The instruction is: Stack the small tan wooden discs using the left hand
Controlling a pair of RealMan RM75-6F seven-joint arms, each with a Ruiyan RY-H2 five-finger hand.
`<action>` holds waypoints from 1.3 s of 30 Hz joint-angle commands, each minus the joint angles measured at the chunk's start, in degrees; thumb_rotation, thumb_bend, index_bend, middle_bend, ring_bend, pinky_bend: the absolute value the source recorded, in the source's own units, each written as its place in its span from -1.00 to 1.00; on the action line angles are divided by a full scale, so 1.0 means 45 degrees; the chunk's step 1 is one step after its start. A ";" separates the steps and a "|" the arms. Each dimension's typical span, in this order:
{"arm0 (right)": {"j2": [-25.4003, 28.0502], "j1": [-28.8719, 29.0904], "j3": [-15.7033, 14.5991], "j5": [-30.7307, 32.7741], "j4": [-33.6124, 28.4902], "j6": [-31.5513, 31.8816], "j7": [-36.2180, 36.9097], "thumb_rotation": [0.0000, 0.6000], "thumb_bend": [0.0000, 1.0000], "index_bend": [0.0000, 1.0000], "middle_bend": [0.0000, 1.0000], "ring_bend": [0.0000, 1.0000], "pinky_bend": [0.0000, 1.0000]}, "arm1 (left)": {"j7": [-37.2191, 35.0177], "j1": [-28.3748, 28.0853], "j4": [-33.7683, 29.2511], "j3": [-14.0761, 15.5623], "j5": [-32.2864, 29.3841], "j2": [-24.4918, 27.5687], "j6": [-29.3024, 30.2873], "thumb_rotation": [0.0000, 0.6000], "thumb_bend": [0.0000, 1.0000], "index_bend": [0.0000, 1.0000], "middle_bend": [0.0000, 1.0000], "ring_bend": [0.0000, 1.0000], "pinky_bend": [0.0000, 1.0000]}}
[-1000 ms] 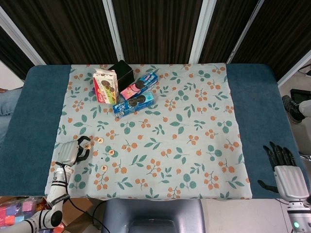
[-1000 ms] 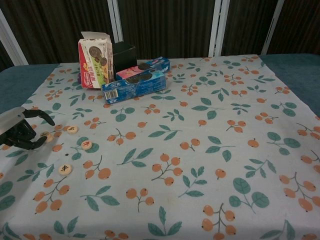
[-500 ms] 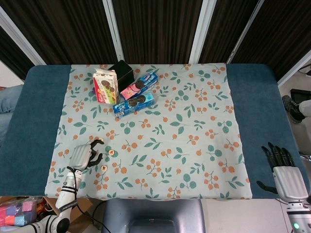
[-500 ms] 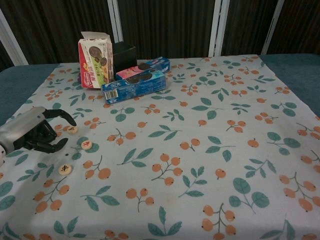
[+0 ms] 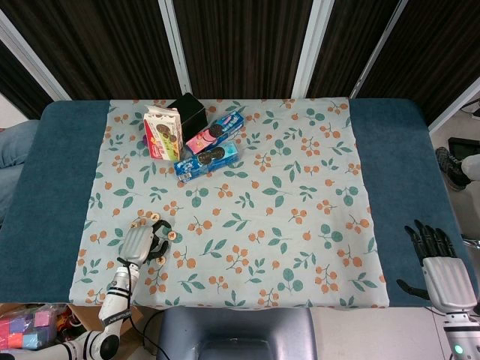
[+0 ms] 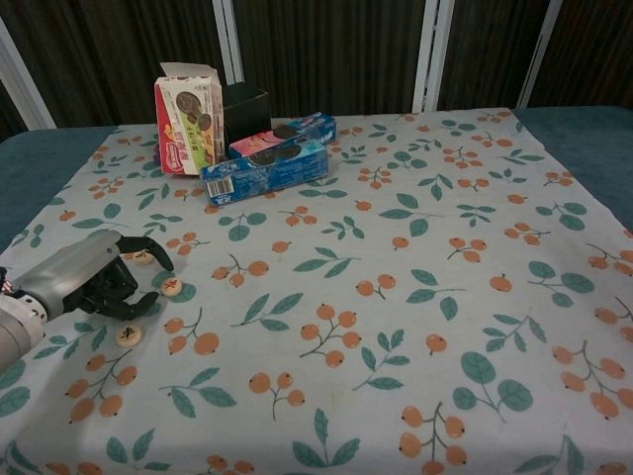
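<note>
Small tan wooden discs lie on the floral cloth near its front left corner. The chest view shows one disc [image 6: 143, 257] just beyond my left hand [image 6: 91, 284], another disc [image 6: 172, 288] right of its fingertips, and a third disc [image 6: 129, 335] in front of it. The head view shows one disc [image 5: 139, 223] [image 5: 154, 217] just beyond the same left hand [image 5: 139, 243] and two discs [image 5: 172, 235] to its right. The hand hovers low over the cloth, its dark fingers curled and apart, with nothing seen in them. My right hand [image 5: 444, 271] hovers with fingers spread by the table's front right corner.
At the back left stand a cookie carton [image 5: 163, 132], a black box [image 5: 189, 112] and two biscuit packs [image 5: 206, 157]. The floral cloth [image 5: 300, 225] covers the table's middle, with blue table surface [image 5: 52, 195] on either side.
My left hand has moved right along the cloth's front left, from outside the discs to in among them. The discs and the right hand have not moved.
</note>
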 commanded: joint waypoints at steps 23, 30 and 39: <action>0.0051 -0.0026 0.0004 -0.0012 -0.0017 0.0037 0.0095 1.00 -0.63 -1.00 -1.00 -1.00 -1.00 | 0.0079 -0.0134 0.0324 0.0003 -0.0110 -0.0272 -0.0260 1.00 -0.12 -0.19 1.00 1.00 1.00; 0.0062 -0.0033 -0.0008 -0.0024 -0.0019 0.0034 0.0106 1.00 -0.63 -1.00 -1.00 -1.00 -1.00 | 0.0088 -0.0176 0.0400 -0.0020 -0.0131 -0.0366 -0.0298 1.00 -0.12 -0.15 1.00 1.00 1.00; 0.0075 -0.0039 0.0000 -0.0043 -0.0014 0.0057 0.0148 1.00 -0.63 -1.00 -1.00 -1.00 -1.00 | 0.0042 -0.0174 0.0386 -0.0007 -0.0091 -0.0417 -0.0269 1.00 -0.12 -0.07 1.00 1.00 1.00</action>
